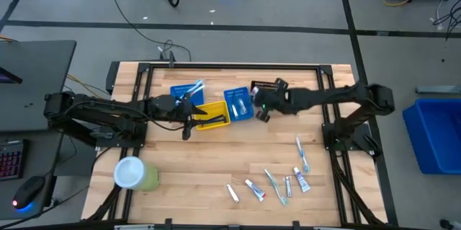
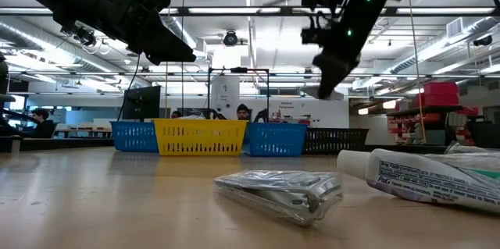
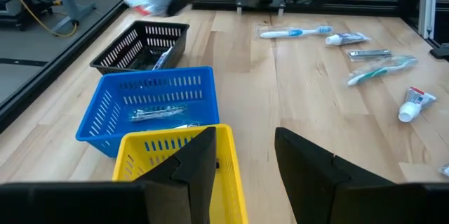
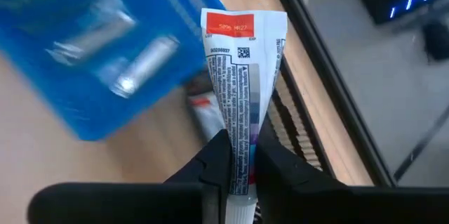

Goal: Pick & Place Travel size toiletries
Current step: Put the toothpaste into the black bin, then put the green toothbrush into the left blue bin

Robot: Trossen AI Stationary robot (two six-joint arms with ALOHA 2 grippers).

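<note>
My right gripper [image 1: 261, 107] hovers between the second blue bin [image 1: 238, 104] and the black bin [image 1: 270, 87], shut on a white toothpaste tube [image 4: 242, 76] with a red crimped end. My left gripper [image 3: 245, 161] is open and holds nothing; it hangs over the yellow bin [image 3: 179, 157]. Several more toiletries lie flat on the near right of the table: a toothbrush [image 1: 302, 152], small tubes [image 1: 301, 179] and another toothbrush [image 1: 274, 183]. Wrapped items [image 3: 158, 114] lie in the blue bin [image 3: 151, 101]. A tube [image 4: 203, 112] lies in the black bin. My right gripper pinches the tube's body close to its cap end [image 4: 238, 161] between the two fingers. The tube runs along the fingers and its red crimped end [image 4: 243, 24] sticks out beyond them. It is lifted clear, above the black bin's edge.
A first blue bin [image 1: 186, 91] stands left of the yellow one, in a row along the far side. A green cylinder with a white lid [image 1: 133, 174] stands near the left front corner. A wrapped item [image 2: 281, 190] and a tube [image 2: 422, 175] lie close to the low camera.
</note>
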